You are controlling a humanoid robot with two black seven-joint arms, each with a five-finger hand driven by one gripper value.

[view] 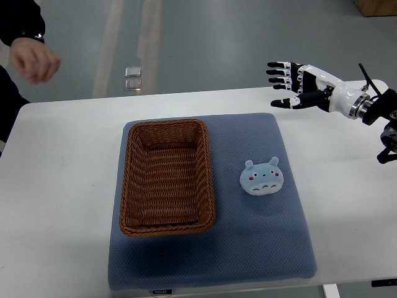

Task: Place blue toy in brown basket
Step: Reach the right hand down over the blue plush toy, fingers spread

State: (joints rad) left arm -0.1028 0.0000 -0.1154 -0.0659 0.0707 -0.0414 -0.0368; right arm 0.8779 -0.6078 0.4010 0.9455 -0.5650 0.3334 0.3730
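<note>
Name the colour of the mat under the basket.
Greyish blue, seen in the top view: the mat lies under the brown basket.

The right arm enters from the right edge in the upper part of the frame, its white forearm and dark wrist joint angled slightly upward toward the left. The right robot hand sits at the upper right, fingers spread and stretched out toward the left, thumb lower and apart, holding nothing. A person's hand, loosely curled, shows at the upper left with a dark sleeve.
</note>
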